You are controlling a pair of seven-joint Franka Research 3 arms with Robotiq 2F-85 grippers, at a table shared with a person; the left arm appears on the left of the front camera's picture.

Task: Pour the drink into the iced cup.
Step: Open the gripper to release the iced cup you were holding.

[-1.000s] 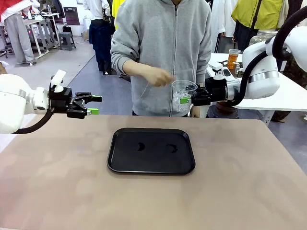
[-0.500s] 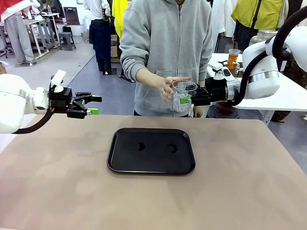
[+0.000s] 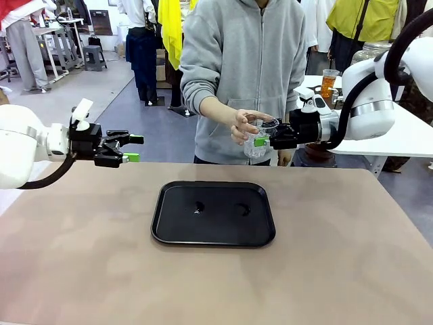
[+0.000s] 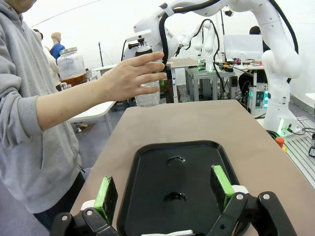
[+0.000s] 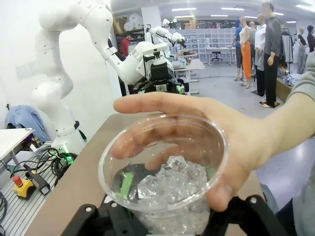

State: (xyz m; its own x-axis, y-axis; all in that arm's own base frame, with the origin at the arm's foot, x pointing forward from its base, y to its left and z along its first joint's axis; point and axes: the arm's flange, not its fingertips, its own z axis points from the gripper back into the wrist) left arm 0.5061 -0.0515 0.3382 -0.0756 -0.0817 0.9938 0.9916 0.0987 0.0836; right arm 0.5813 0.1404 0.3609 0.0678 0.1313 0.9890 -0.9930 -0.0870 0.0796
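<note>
- Two grippers: right gripper [image 3: 260, 141] fingers clamp clear plastic cup of ice [image 3: 257, 139]; person's hand [image 3: 245, 126] wraps it.
- Left gripper [image 3: 133, 148] fingers spread, empty, beside black rectangular tray [image 3: 213, 213].

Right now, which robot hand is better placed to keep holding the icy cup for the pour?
The right hand: it is shut on the iced cup, where the person's hand also touches. The left hand hangs open, far off.

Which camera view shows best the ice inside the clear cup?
The right wrist view: it looks down into the clear cup, so the ice shows plainly. In the front view the cup is small, and the person's hand partly covers it. In the left wrist view the cup is far off behind the hand.
</note>
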